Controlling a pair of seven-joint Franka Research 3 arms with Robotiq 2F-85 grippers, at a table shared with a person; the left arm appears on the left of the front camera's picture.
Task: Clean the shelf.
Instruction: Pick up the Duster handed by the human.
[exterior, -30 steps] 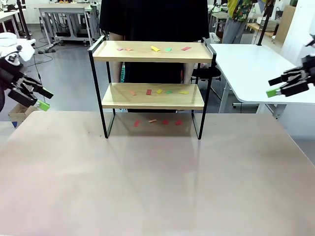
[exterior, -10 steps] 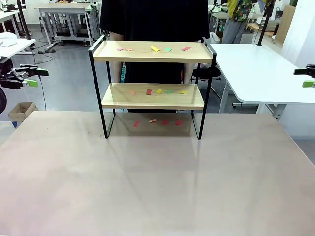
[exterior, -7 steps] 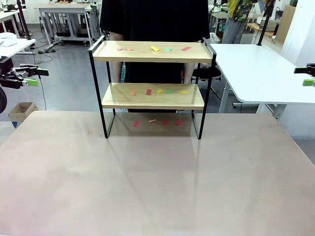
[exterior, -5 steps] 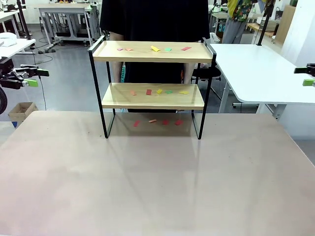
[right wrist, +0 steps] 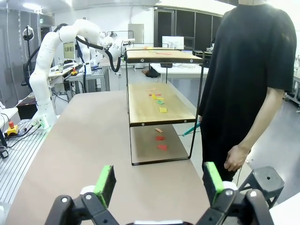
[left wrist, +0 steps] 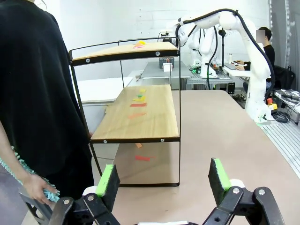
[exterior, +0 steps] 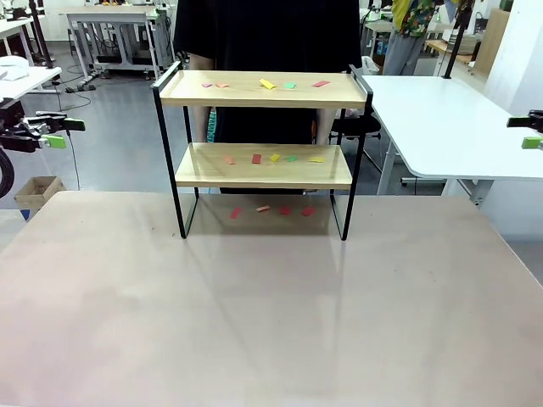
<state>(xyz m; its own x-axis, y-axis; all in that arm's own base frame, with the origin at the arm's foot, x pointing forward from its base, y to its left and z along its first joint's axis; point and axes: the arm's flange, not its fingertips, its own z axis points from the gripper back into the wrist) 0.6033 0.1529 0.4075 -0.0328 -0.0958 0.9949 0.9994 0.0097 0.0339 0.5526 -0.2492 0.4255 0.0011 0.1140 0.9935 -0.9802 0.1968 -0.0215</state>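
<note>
The shelf stands at the far middle of the table, two wooden boards on a black frame. Several small coloured paper scraps lie on its top board, more scraps on the lower board and on the table under it. My left gripper hovers open off the table's left side, level with the shelf. My right gripper hovers open at the far right edge. In the left wrist view, my open left gripper faces the shelf end-on. The right wrist view has my open right gripper facing the shelf from the other end.
A person in black stands right behind the shelf, one hand holding a teal thing low at their side. A white table stands at the back right. The brown table in front of the shelf is bare.
Since the earliest frame both grippers have risen and drawn outward to the picture's edges. Over the last second nothing has moved.
</note>
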